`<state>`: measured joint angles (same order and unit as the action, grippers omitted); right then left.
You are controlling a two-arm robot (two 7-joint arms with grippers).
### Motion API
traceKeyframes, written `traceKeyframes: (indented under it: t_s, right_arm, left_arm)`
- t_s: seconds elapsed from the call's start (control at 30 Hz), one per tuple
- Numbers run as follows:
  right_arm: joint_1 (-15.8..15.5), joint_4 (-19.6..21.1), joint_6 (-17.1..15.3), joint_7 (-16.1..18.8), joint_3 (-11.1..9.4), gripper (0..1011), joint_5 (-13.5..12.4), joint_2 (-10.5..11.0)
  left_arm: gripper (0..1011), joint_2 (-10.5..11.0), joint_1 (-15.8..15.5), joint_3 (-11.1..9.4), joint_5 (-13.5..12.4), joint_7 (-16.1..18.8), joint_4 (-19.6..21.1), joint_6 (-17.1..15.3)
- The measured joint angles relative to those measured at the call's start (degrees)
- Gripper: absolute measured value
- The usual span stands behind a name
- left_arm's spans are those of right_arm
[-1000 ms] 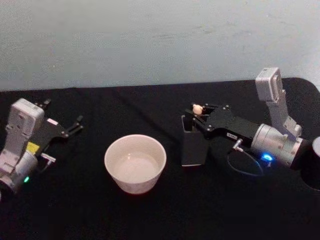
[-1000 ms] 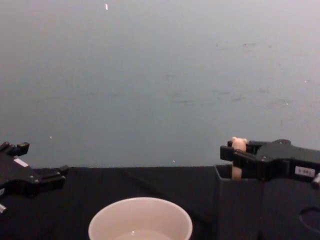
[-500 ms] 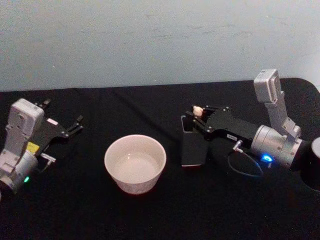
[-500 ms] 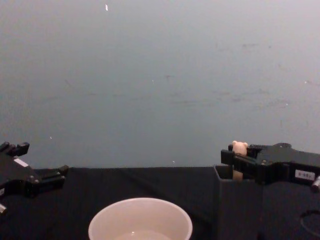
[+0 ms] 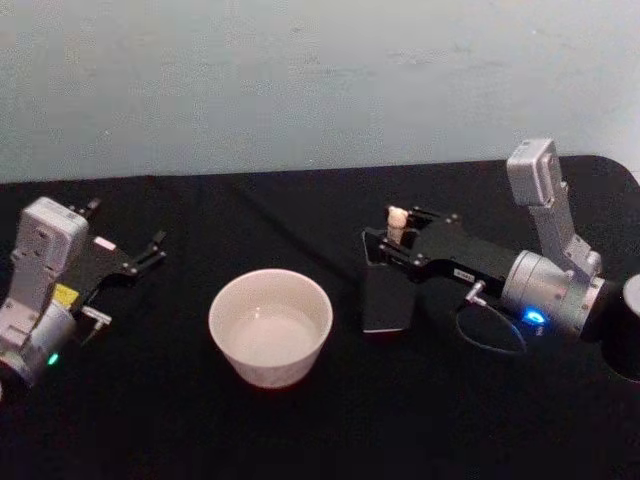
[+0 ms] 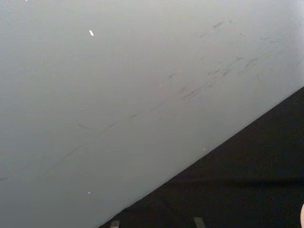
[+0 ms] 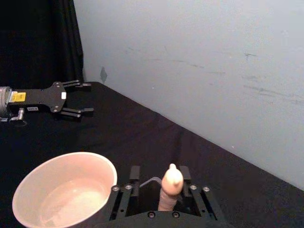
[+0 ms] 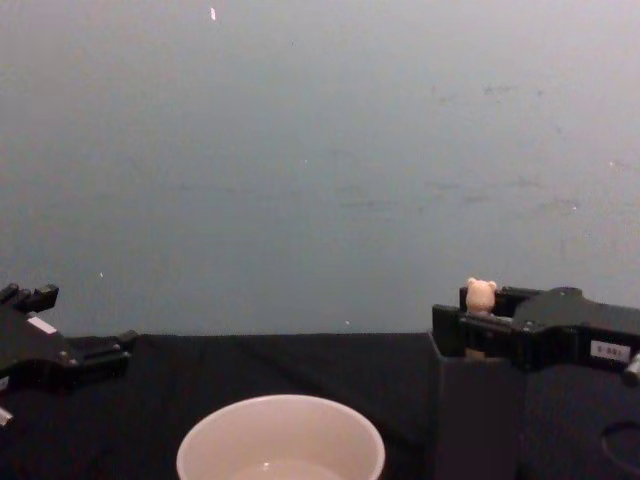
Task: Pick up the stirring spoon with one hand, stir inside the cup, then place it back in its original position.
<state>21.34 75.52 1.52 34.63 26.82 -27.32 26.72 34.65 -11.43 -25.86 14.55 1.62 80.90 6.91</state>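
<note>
Lifted slightly since a second ago, spoon (image 5: 397,222) between right gripper's opening jaws yet low in holder (image 5: 386,290) beside cup (image 5: 270,326), so stirring not begun; left gripper (image 5: 150,250) parked open

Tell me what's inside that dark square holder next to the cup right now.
The stirring spoon stands in the holder, its beige bear-head handle poking above the rim, with the right gripper opening around it. The stem and bowl are hidden by the holder's walls.
</note>
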Motion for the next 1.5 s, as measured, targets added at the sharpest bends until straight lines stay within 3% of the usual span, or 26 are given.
traceKeyframes:
  t_s: [0.3,0.6,0.87,1.07,1.2,1.37,1.5]
  right_arm:
    - [0.01,0.00,0.02,0.05,0.00,780,-0.06,0.00]
    - [0.01,0.00,0.05,0.06,0.00,996,-0.12,-0.01]
    - [-0.27,1.34,0.92,0.00,-0.99,1002,-0.90,-0.08]
    - [-1.00,4.21,3.98,-1.71,-3.07,1002,-0.81,0.13]
    - [-1.93,5.93,5.49,-5.06,-5.36,1002,-0.11,-0.08]
    - [-3.43,5.99,5.64,-12.31,-8.39,1002,2.65,-1.39]
    - [-3.91,4.98,4.98,-15.24,-9.31,1002,4.17,-2.05]
  left_arm:
    - [1001,0.00,0.00,0.00,0.00,0.00,0.00,0.00]
    - [1002,0.00,0.00,0.00,0.00,0.00,0.00,0.00]
    - [1001,0.00,0.00,0.00,0.00,0.00,0.00,0.00]
    - [1001,-0.01,0.00,0.00,0.00,0.00,0.00,0.00]
    - [1002,0.00,0.00,0.00,0.00,0.00,0.00,0.00]
    - [1001,0.00,0.00,0.00,0.00,0.00,0.00,0.00]
    - [1001,0.00,0.00,0.00,0.00,0.00,0.00,0.00]
